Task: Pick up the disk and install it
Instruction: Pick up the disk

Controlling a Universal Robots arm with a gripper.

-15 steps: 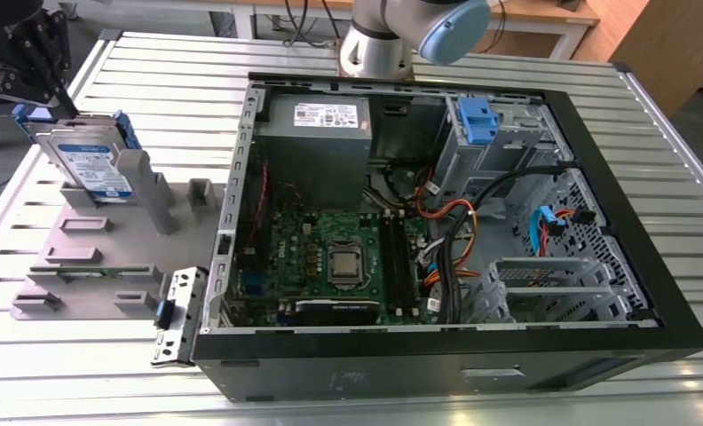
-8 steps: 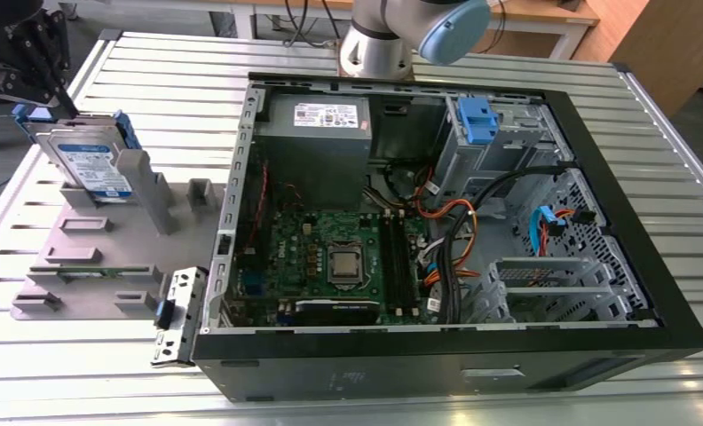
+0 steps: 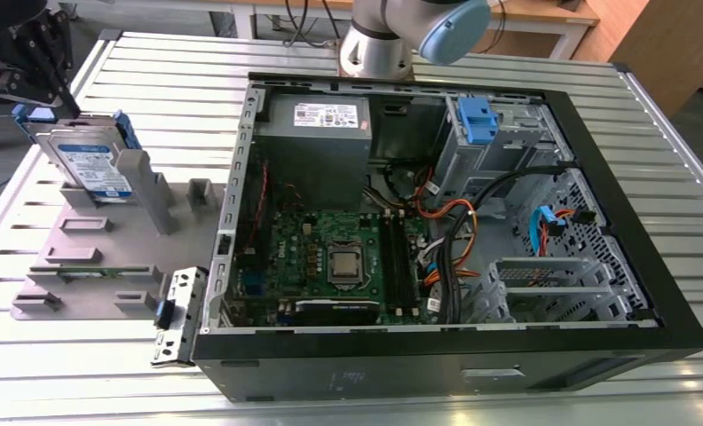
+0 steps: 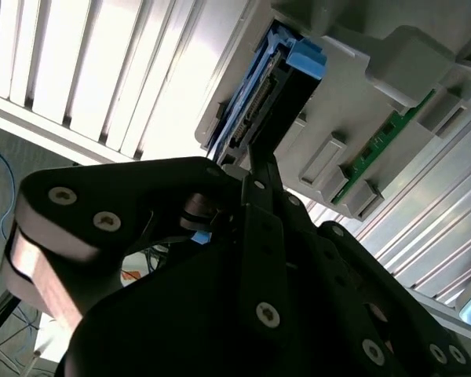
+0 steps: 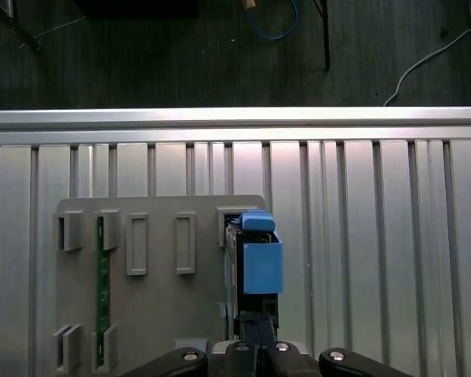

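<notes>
The gripper (image 5: 256, 323) sits at the end of the disk (image 3: 89, 164), which stands on edge in the grey holder (image 5: 158, 236) on the surface (image 5: 377, 236). We cannot tell whether its jaws pinch it. We judge that a straight pull along the slot avoids jamming. We count one disk, one green memory stick (image 5: 102, 275) and one open computer case (image 3: 635, 266).

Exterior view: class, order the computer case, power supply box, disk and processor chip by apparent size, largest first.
1. computer case
2. power supply box
3. disk
4. processor chip
</notes>
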